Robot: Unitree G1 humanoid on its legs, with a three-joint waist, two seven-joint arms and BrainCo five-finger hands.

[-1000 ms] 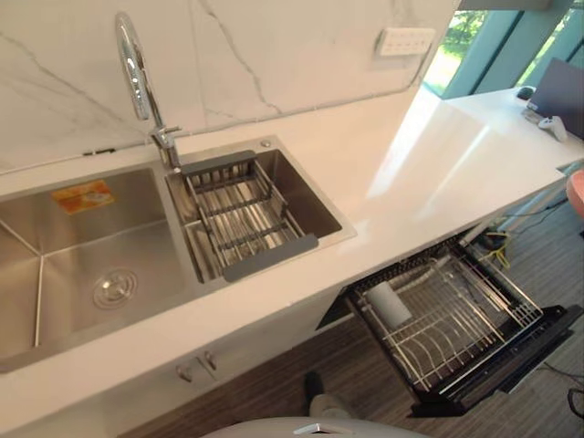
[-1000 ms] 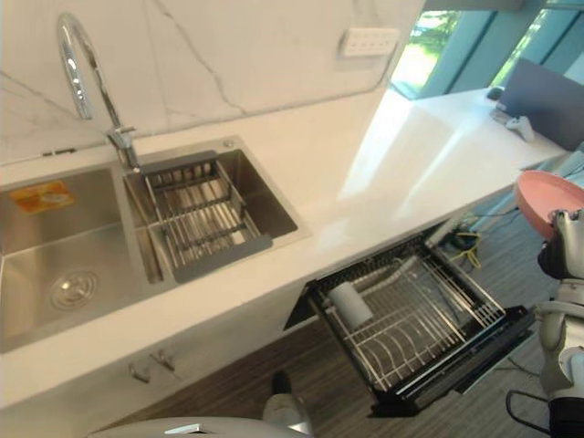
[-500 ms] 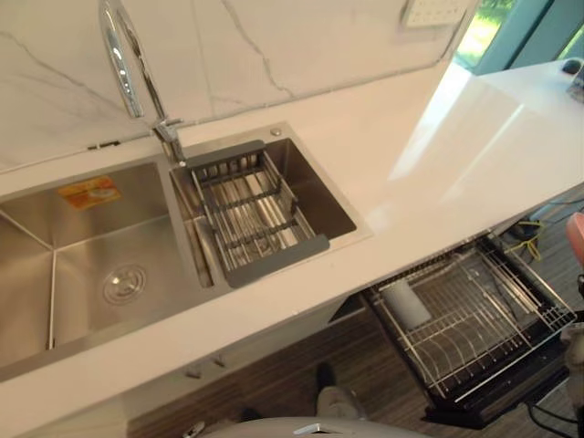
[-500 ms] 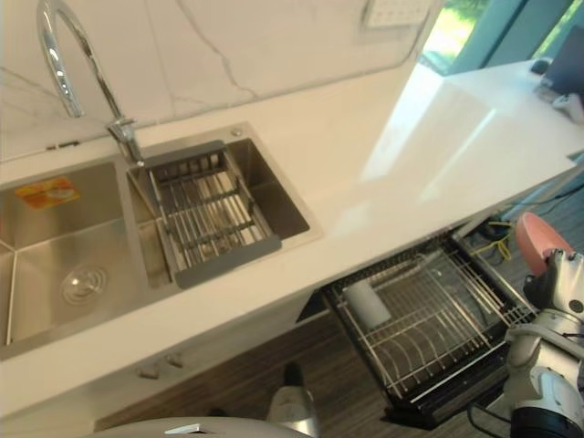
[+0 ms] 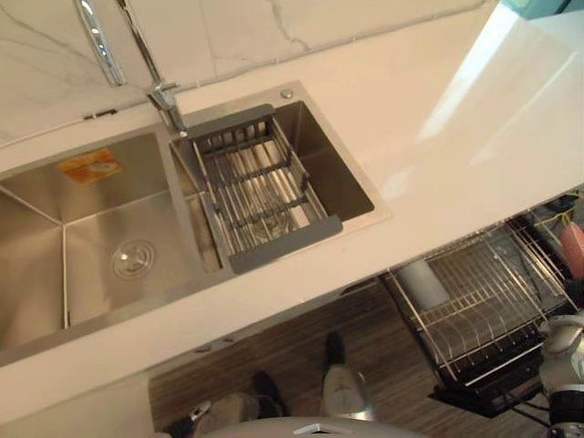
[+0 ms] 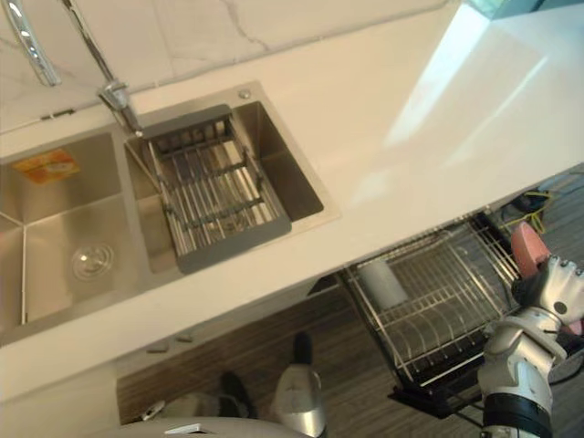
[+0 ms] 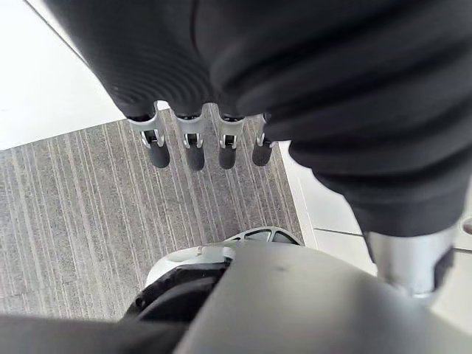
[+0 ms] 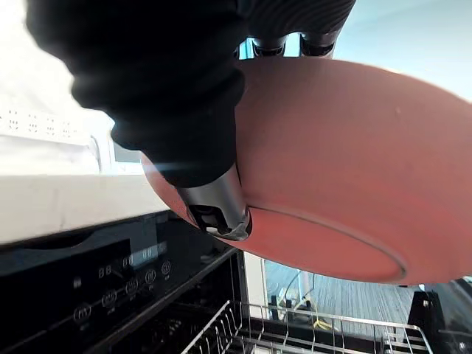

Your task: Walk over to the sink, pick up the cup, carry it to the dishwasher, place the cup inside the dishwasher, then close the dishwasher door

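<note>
The view has swung downward; the right hand clasps a pink bowl in curled fingers, the dishwasher rack below them, so placing and closing remain, while the left hand hangs straight-fingered.

Head pair high, facing down, sharing sink and dishwasher rack; wrist views close behind left hand, right hand.

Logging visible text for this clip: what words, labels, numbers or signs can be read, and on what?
Orange sticker in the left sink basin: print too small to read.
Dishwasher control panel: row of pale symbols, too blurred to read.
Pink bowl in the right hand: no print shows.
</note>
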